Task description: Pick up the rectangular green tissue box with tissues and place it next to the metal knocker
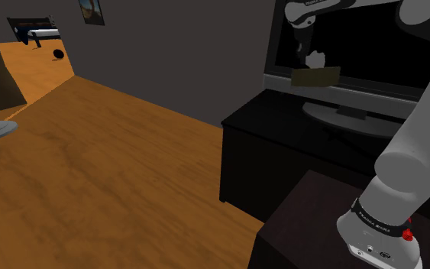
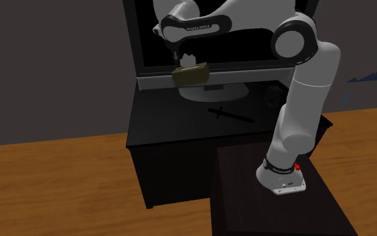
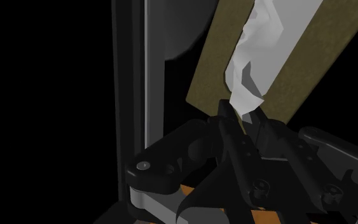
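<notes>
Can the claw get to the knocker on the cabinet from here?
Probably yes. The claw, holding the tissue box, hangs over the cabinet; the knocker lies in the open on its top, nothing between.

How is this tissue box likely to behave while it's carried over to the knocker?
Probably light: the tissue box hangs roughly level from the gripper without sagging. Its flat sides look stiff, so it should keep shape. The white tissue by the gripper looks floppy; a grip catching it could slip.
</notes>
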Tool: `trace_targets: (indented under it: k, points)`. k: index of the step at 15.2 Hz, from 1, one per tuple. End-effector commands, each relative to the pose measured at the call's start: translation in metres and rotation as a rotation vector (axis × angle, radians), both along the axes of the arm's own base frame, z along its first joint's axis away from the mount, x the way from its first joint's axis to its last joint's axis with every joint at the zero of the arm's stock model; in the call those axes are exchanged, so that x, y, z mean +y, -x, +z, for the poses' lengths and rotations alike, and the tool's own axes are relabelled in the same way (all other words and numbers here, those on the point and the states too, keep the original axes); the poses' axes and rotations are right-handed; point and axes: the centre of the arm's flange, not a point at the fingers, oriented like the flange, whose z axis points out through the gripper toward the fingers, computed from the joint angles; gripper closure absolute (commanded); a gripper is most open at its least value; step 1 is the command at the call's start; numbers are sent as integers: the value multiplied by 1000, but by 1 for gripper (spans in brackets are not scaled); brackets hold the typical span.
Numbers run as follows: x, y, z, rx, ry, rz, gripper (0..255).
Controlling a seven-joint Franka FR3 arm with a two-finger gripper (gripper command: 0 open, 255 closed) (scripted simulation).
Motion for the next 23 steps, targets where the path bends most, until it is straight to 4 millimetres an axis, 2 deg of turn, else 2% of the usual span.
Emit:
trace_targets:
  k: [1, 23]
  points:
    - [1, 0, 7, 0, 0, 0, 255]
    - [-93, 275, 8, 0, 0, 0, 255]
